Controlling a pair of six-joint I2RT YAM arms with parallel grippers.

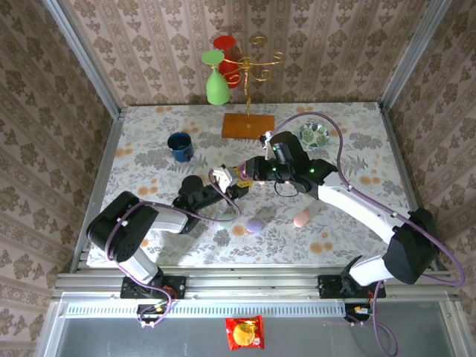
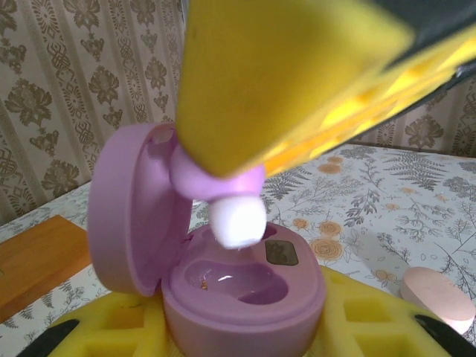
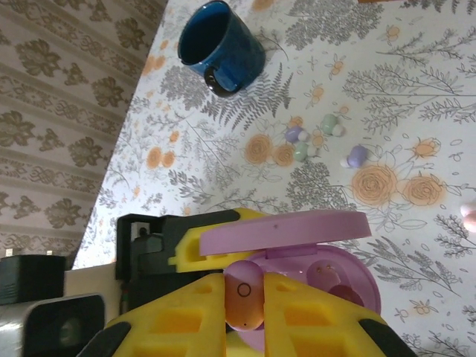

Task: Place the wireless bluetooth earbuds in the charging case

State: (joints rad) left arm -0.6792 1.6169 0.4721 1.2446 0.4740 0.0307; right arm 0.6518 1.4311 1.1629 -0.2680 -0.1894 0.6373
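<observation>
Earbud in right gripper, above open case

The left arm and the right arm alike had white shells on the long links and bulky black housings at the joints. A thin lilac cable looped off each. Small green lights glowed near the right wrist. The right gripper had chunky yellow fingers, moulded with square recessed pockets and edged in black.
</observation>
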